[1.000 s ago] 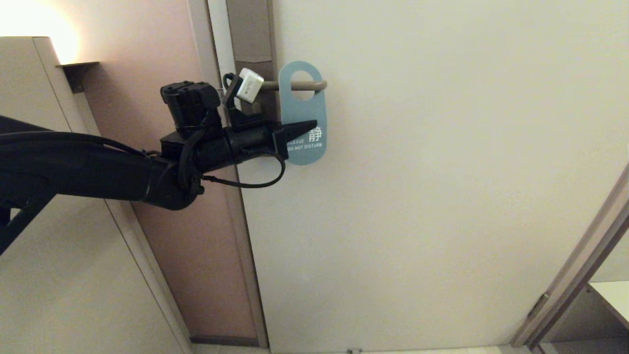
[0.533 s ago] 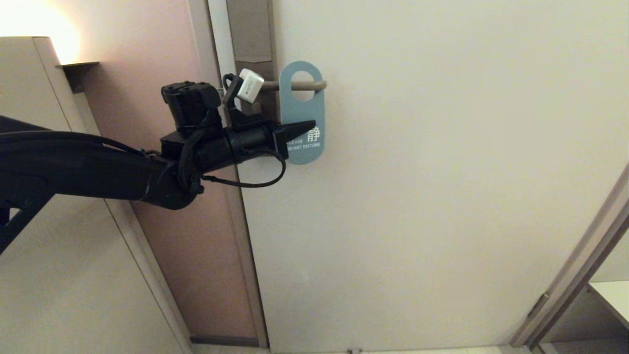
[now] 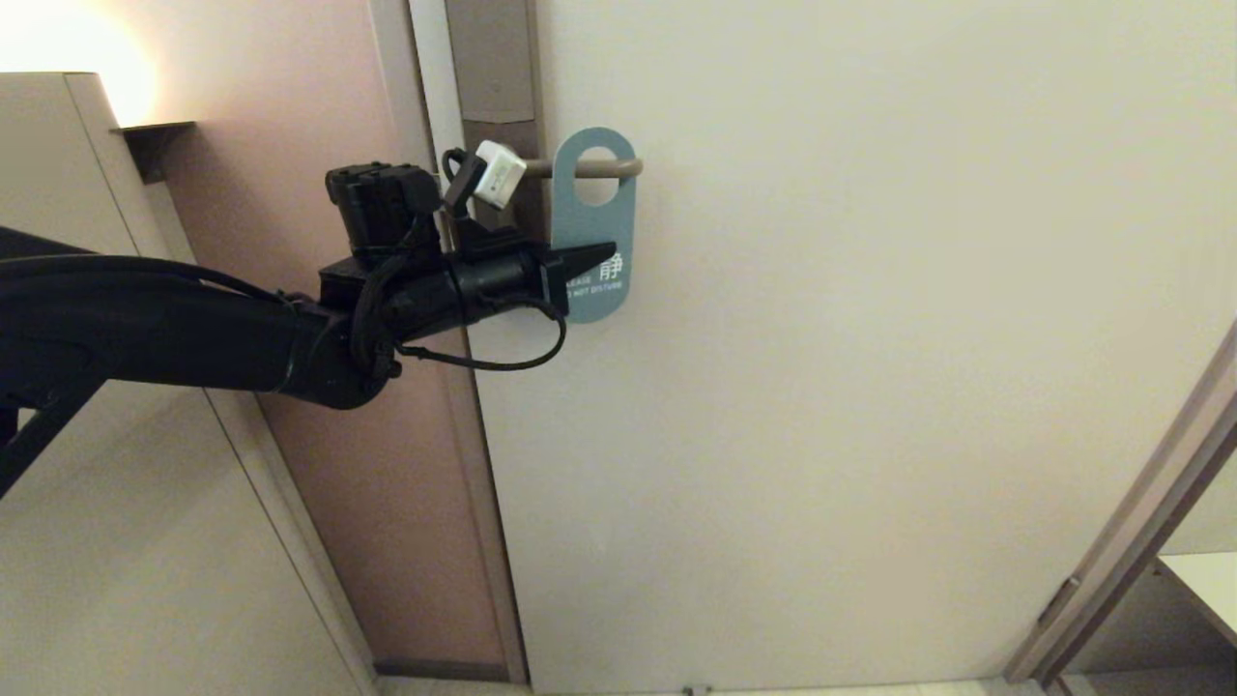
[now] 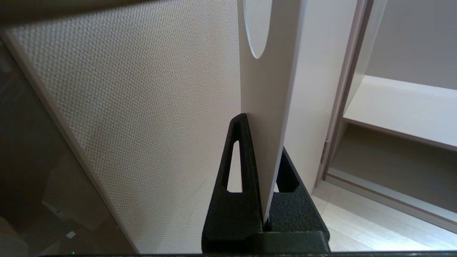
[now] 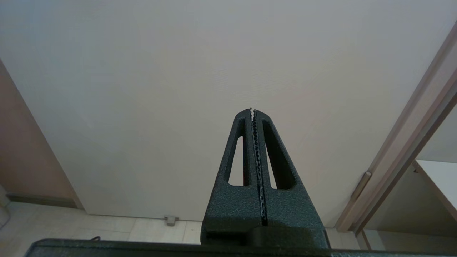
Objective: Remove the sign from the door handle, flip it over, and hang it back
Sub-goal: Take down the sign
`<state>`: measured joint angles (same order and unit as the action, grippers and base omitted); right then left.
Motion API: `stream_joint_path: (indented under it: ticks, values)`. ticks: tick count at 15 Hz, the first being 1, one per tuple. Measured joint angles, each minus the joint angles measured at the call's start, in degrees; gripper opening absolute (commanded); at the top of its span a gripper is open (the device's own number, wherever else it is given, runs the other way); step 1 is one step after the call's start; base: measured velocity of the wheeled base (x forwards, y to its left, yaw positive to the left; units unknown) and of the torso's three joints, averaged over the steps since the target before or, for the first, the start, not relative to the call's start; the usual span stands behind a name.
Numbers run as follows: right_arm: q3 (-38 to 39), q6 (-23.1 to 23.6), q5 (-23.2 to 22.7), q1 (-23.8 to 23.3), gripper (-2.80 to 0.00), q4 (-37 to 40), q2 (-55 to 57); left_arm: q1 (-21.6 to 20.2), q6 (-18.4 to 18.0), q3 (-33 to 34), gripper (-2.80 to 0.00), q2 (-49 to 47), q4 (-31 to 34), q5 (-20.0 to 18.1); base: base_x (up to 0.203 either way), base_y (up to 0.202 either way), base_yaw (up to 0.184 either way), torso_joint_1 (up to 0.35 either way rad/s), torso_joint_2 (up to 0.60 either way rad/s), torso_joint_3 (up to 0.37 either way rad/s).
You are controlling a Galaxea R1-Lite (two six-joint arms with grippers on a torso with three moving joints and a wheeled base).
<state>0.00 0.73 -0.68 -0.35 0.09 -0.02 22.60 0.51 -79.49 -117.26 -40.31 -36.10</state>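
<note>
Gripping: we clamp the sign (image 3: 591,232) with our left gripper (image 3: 607,253), blue face outward.
Sign: hangs on the door handle (image 3: 589,168).
Right gripper (image 5: 252,111): closed, empty.

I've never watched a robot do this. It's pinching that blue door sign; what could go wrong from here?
The sign is still looped over the door handle, so pulling the wrong way could snag its hole on the lever's rounded end. The left gripper pinches only the card's thin lower part, so it may bend or slip out. The right gripper is shut and away, so nothing would catch a drop.
</note>
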Motion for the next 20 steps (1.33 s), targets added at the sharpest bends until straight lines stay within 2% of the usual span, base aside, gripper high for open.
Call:
stream_joint_path:
  ticks: [8, 20]
  values:
    - [0.0, 0.01, 0.02, 0.0, -2.8, 0.0, 0.0, 1.87, -0.02, -3.83, -2.8, 0.1, 2.06, 0.44, 0.0, 0.0, 0.0, 0.0, 0.0, 0.0]
    - [0.0, 0.04, 0.01, 0.0, -2.8, -0.01, 0.0, 3.74, -0.11, -3.8, -2.8, -1.84, 1.87, 1.58, 0.0, 0.0, 0.0, 0.0, 0.0, 0.0]
